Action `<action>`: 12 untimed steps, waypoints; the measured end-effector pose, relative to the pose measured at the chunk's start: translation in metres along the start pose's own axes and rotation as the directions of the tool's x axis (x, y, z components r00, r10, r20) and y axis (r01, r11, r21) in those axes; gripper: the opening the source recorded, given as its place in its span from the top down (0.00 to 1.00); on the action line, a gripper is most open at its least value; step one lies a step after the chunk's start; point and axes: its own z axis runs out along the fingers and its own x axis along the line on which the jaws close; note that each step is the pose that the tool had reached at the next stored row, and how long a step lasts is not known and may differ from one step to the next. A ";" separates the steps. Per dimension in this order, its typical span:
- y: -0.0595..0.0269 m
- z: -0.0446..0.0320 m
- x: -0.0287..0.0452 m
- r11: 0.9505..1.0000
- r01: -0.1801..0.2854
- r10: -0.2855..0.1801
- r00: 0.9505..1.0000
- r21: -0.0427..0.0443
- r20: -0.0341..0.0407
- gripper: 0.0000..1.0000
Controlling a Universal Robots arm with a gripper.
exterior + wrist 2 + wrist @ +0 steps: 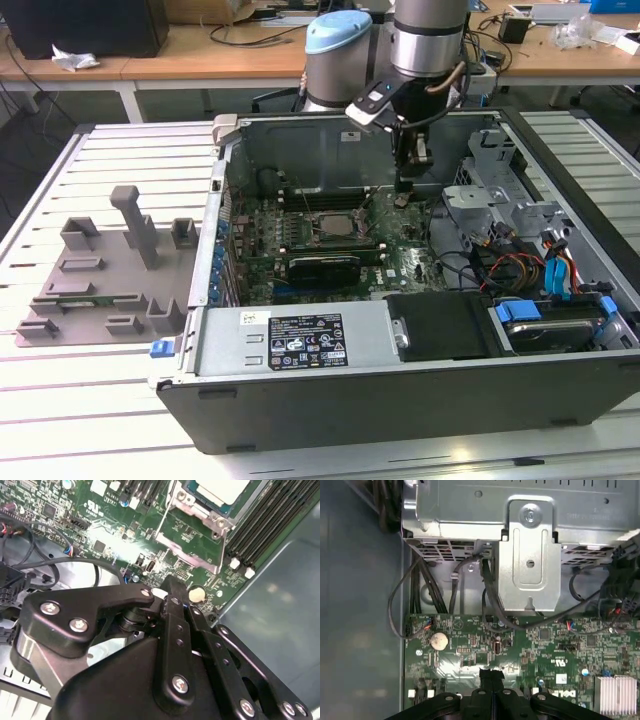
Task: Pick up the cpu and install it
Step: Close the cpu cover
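The arm reaches down into the open case (420,390) on the slatted counter (110,150). Its fingers (404,188) hang low over the board (400,262), to the exterior view's right of the socket (335,225). In both wrist views the fingers are pressed together with only a thin seam between them and nothing held, though the black linkage hides much of their length and the board under them. Whether the tips touch the board cannot be told. A round battery (439,640) sits on the board near the tips. In the second wrist view the cpu (222,489) lies inside the socket's metal frame, apart from the fingers, its silvery top and pale rim showing. The picture edge cuts it off, so only one corner region is seen, and it is not clear whether it is fully seated or clamped. In the exterior view the chip is too small to tell from the frame around it. Memory slots (260,520) run alongside the socket. Black cables (420,590) drop from a metal cage (530,555) onto the board's edge. A grey fixture (110,270) lies on the counter beside the case.
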 end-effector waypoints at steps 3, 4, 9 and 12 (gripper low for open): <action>0.0005 0.0004 0.0000 1.000 0.000 0.000 1.000 0.000 0.000 0.89; 0.0005 0.0004 0.0000 1.000 0.000 0.000 1.000 0.000 0.000 0.89; 0.0001 0.0091 0.0004 1.000 0.000 0.000 1.000 0.000 0.000 0.89; -0.0002 0.0156 0.0008 1.000 0.000 0.000 1.000 0.000 0.000 0.89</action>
